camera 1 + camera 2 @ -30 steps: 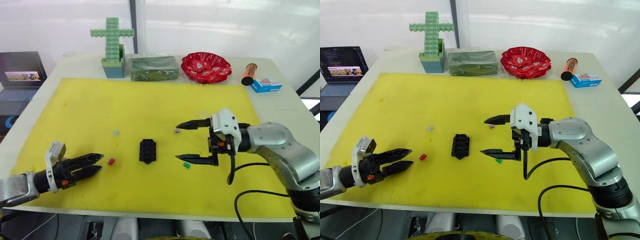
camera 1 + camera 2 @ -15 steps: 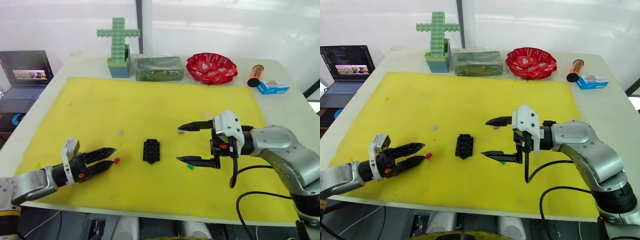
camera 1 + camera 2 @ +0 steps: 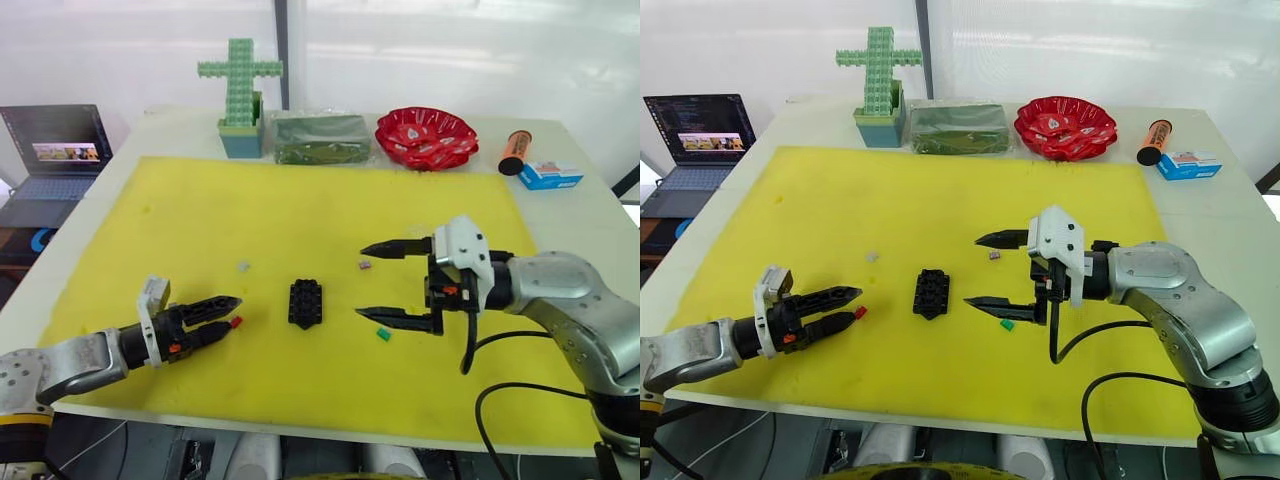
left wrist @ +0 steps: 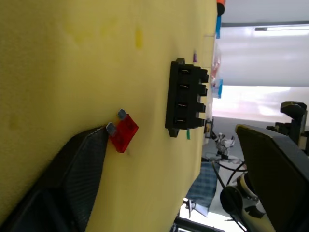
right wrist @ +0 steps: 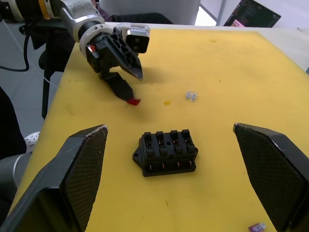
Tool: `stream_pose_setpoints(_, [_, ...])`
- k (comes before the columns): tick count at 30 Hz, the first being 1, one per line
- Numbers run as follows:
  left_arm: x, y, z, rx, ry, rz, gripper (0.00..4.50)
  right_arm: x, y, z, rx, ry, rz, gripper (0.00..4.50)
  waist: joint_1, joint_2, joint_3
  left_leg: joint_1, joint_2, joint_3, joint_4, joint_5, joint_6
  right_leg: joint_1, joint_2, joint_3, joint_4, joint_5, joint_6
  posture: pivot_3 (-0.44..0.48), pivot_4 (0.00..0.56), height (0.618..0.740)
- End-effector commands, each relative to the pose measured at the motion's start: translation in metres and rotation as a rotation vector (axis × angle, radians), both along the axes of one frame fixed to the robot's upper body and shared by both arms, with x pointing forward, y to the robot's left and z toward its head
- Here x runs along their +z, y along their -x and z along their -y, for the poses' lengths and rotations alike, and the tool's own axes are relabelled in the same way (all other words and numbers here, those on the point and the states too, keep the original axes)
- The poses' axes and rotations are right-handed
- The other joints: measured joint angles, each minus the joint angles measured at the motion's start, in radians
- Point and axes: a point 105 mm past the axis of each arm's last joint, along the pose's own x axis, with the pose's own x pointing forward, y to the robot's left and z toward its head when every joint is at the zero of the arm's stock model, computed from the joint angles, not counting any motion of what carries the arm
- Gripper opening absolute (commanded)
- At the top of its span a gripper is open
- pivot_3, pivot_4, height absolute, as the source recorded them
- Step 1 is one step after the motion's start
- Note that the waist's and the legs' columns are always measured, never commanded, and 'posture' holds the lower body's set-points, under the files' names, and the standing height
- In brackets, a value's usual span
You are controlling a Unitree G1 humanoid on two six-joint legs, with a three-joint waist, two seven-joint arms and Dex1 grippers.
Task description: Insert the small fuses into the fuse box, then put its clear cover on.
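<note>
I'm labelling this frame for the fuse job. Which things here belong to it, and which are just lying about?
Part of the job:
- fuse box
- red fuse, at the left gripper
- green fuse, near the right gripper
- purplish fuse
- whitish fuse

Lying about:
- green block cross
- red dish
- blue-and-white carton
- laptop

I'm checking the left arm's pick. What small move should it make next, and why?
Probably close the left gripper on the red fuse. Its fingers are open, the lower fingertip already touches the fuse, which lies flat on the yellow mat, short of the fuse box.
</note>
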Motion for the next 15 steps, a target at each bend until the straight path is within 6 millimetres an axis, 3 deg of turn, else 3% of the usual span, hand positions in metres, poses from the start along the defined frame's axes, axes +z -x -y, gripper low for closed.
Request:
stream_pose_setpoints(1, [-0.014, 0.003, 0.005, 0.009, -0.008, -0.052, 2.88, 0.010, 0.005, -0.002, 0.015, -0.003, 0.050, 4.50, -0.001, 0.000, 0.000, 0.000, 0.000, 0.000, 0.000, 0.000, 0.000, 0.000, 0.000, 0.000, 0.000, 0.000, 0.000, 0.000, 0.150, 0.740])
stream_pose_setpoints(9, [-0.024, 0.009, 0.004, 0.023, -0.061, -0.090, 0.04, 0.012, 0.004, -0.005, 0.015, -0.013, 0.058, 4.50, -0.003, 0.001, 0.000, 0.000, 0.000, 0.000, -0.005, 0.000, 0.000, 0.000, 0.000, 0.000, -0.002, 0.000, 0.000, 0.000, 0.150, 0.740])
stream_pose_setpoints(15, [-0.024, 0.011, -0.001, 0.048, -0.068, -0.088, 0.04, 0.011, 0.001, -0.006, 0.012, -0.019, 0.061, 4.50, -0.004, 0.001, -0.001, 0.000, 0.000, 0.001, -0.009, 0.000, 0.000, -0.001, 0.000, 0.000, -0.002, 0.000, -0.001, 0.000, 0.150, 0.740])
